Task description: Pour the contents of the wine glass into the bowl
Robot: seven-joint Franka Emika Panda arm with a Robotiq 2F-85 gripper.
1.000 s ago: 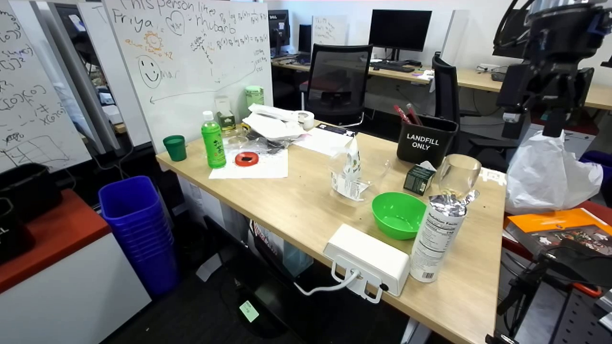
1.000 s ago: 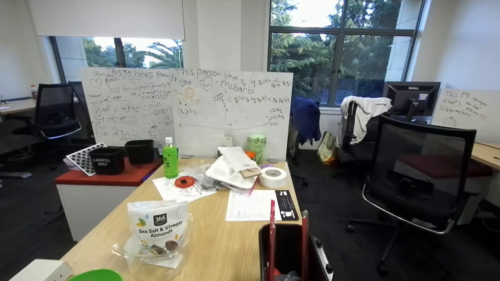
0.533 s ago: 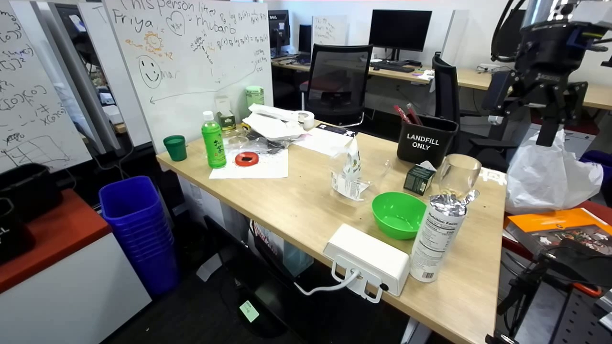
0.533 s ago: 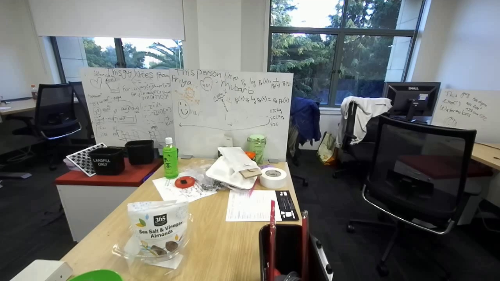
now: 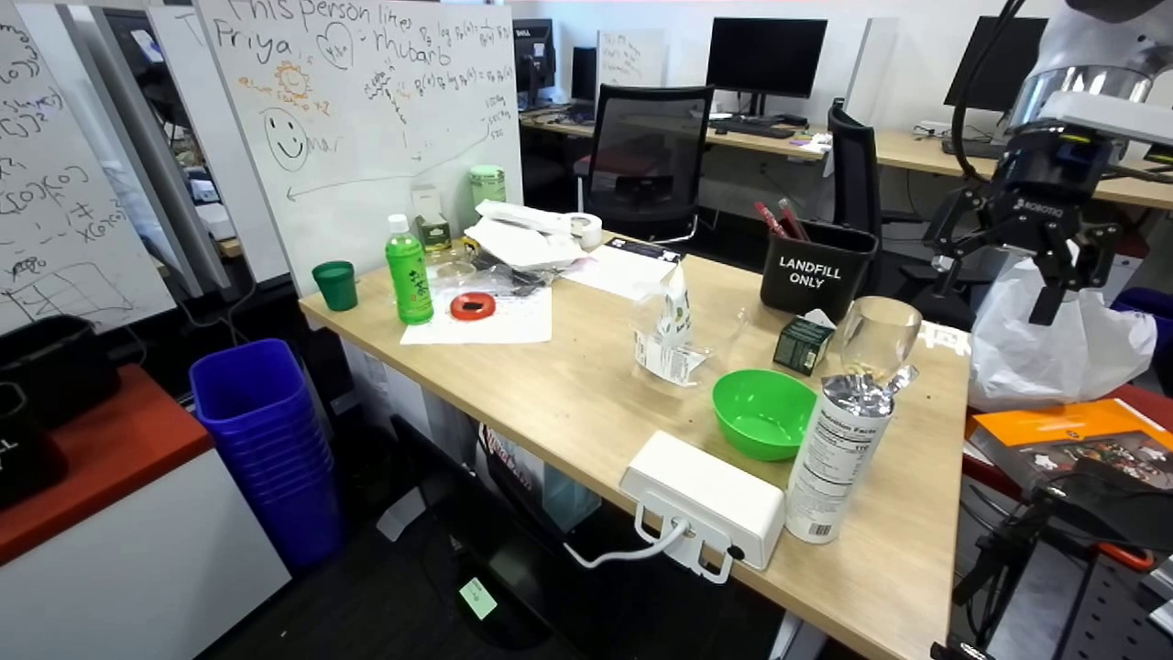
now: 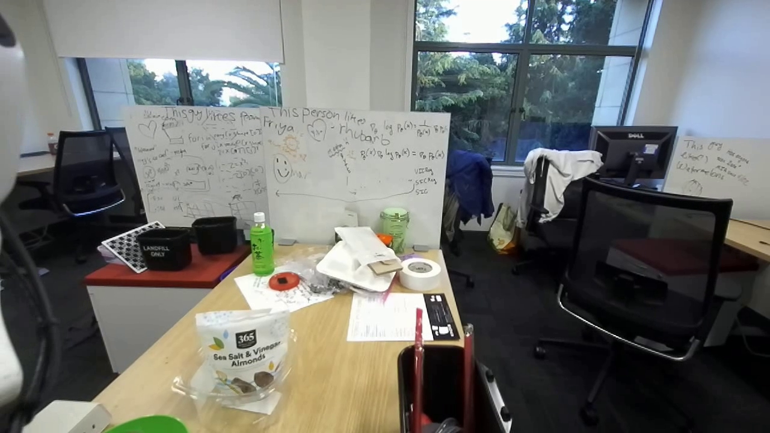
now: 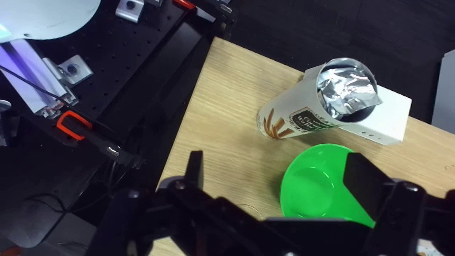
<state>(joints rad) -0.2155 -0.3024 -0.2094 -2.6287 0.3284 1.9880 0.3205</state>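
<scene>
Wrist view puts the claw [image 7: 277,174] right before me, its fingers [image 7: 360,177] spread wide apart, with the wood of the desk [image 7: 227,106] and part of the green bowl [image 7: 309,188] showing between them. One finger hides a piece of that bowl from me. Near the bowl, with a strip of wood between, stands a tall canister [image 7: 302,103] with crumpled foil at its mouth (from up here I look down on that open end), and just behind it I see a white box [image 7: 389,113].

In an exterior view the claw hangs in the air, higher than the desk, against a white plastic bag [image 5: 1035,367]. Lower down, the wine glass [image 5: 882,325] stands upright on the desk, its bottom part hidden from me by the canister. I see pale contents [image 5: 866,368] low inside the glass, too small for me to name. The bowl sits near the glass, and so does a small dark green box [image 5: 797,346].

Past these I have a black bin [image 5: 818,270] marked LANDFILL ONLY, with red stick-like things [image 5: 768,220] poking out. In both exterior views I pick out a bag of almonds [image 6: 246,361] on the desk, clear plastic packaging [image 6: 210,409] around its base. Farther along, a green bottle [image 5: 410,275] stands upright near a red disc [image 5: 472,305] that lies on white paper [image 5: 513,328].
</scene>
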